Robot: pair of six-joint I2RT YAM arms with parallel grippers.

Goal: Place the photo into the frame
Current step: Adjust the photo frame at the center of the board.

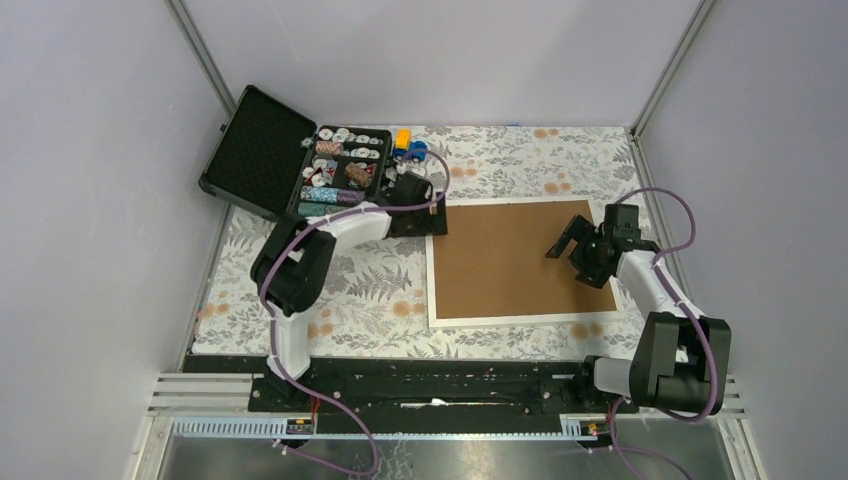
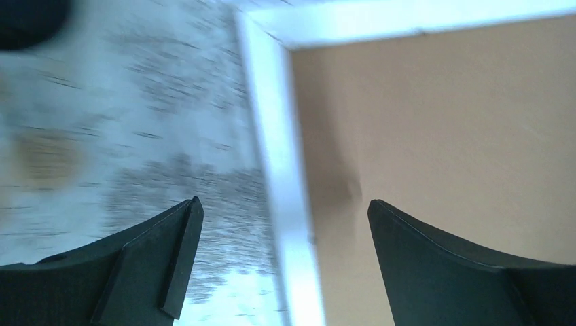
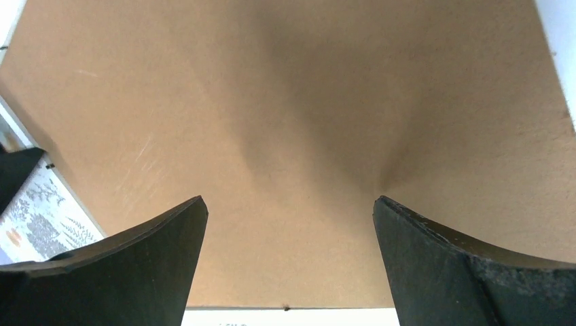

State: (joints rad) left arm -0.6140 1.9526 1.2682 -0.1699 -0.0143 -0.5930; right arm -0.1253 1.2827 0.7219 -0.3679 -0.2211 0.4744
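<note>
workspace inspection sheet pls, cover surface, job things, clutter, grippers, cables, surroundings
surface: floral-print cloth covers the table
job's things: frame lies flat, brown back up, white edge showing all round; photo not seen in any view
clutter: open black case of stacked chips at the far left; small blue and yellow toy beside it
grippers: left gripper open, over the frame's white edge near a corner; right gripper open, over the brown back; neither holds anything
cables: purple cables run along both arms, looping free near the wrists
surroundings: plain pale walls on three sides, metal posts in the far corners
</note>
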